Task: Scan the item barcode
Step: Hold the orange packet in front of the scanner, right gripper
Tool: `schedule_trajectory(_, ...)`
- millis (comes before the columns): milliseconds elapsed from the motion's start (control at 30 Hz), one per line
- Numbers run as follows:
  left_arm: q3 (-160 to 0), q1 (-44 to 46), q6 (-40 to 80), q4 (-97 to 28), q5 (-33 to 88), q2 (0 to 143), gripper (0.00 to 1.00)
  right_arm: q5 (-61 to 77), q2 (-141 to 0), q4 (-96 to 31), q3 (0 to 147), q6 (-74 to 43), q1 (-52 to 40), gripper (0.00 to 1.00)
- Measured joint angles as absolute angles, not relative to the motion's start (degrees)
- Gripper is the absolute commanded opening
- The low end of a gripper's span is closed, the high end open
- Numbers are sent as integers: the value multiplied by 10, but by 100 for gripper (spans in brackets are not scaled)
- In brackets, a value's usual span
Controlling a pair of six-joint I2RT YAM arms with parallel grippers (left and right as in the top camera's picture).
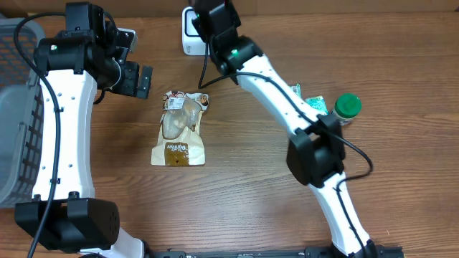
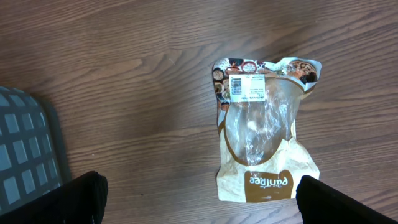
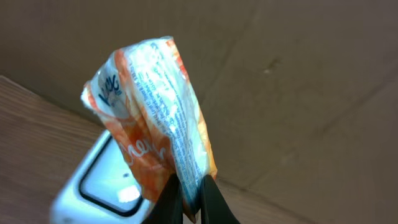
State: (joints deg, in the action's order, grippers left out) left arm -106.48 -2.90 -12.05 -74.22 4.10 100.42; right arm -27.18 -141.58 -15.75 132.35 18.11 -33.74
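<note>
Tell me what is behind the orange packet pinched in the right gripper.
Behind the orange packet, seen from the right wrist, sits a white scanner with a pale, dark-rimmed window, and beyond it a brown cardboard wall. The packet covers the scanner's right part.

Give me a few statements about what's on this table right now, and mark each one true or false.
1. The right claw is shut on a crinkled orange-and-white plastic packet. True.
2. The left claw grips the brown-and-clear plastic pouch. False: the claw is open and apart from the pouch, which lies flat on the wooden table.
3. The packet is held close to the white box-shaped scanner. True.
4. The green-capped bottle stands inside the grey plastic basket. False: the bottle is on the table beside the right arm, and the basket is at the far left edge.
</note>
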Motion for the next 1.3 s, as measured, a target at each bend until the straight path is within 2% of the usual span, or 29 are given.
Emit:
schedule_trajectory(267, -1065, -29, -121, -742, 41, 1004, 100, -292, -1498, -92, 1324, 364, -337, 4)
schedule_trajectory(500, -1065, -29, -121, -742, 41, 1004, 100, -298, -1510, -85, 1322, 418, -337, 4)
schedule_trajectory(900, -1065, -29, -121, -742, 41, 1004, 100, -305, -1510, -86, 1322, 430, -342, 4)
schedule_trajectory(1100, -1065, -29, -121, -742, 41, 1004, 99, -304, -1510, -91, 1322, 383, -349, 4)
schedule_trajectory(1300, -1065, -29, -121, -742, 41, 1004, 100, -266, -1490, -174, 1321, 302, -350, 4)
